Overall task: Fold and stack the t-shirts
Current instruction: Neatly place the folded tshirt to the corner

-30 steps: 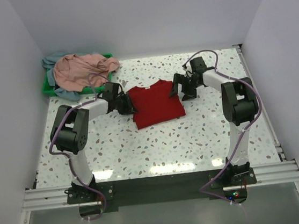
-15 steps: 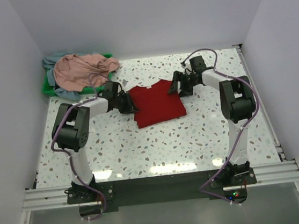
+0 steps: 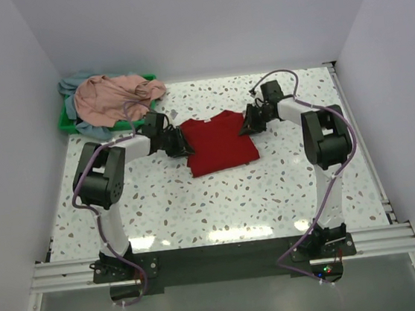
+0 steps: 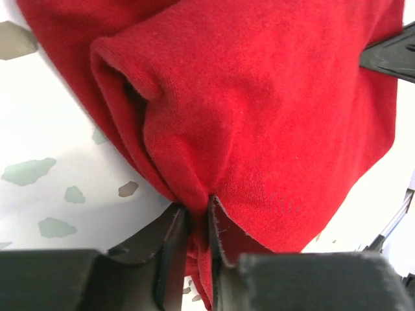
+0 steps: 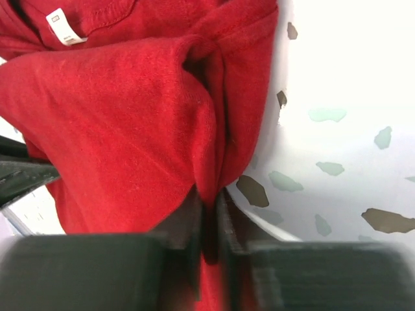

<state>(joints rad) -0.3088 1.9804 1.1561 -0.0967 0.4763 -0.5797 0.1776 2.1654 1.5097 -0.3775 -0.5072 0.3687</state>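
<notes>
Wrist views: left fingers [image 4: 170, 259] and right fingers [image 5: 185, 227] each pinch the red t-shirt [image 4: 272, 116]; thin grips could slip mid-fold

Robot lab test cell
Plain white walls [image 3: 200, 29] box in a speckled table [image 3: 220, 199]; left arm [image 3: 100, 184] and right arm [image 3: 327, 142] stand bolted to an aluminium rail [image 3: 64, 275] (cables [image 3: 71, 205] trailing) along the frame's bottom.

A green plastic tray [image 3: 64, 125] sits at the far left corner of my white tabletop [image 3: 220, 199], which is flecked with grey and brown. Plain white walls [image 3: 200, 29] enclose it on three sides, and a silver metal rail [image 3: 64, 275] runs along the near edge.
</notes>
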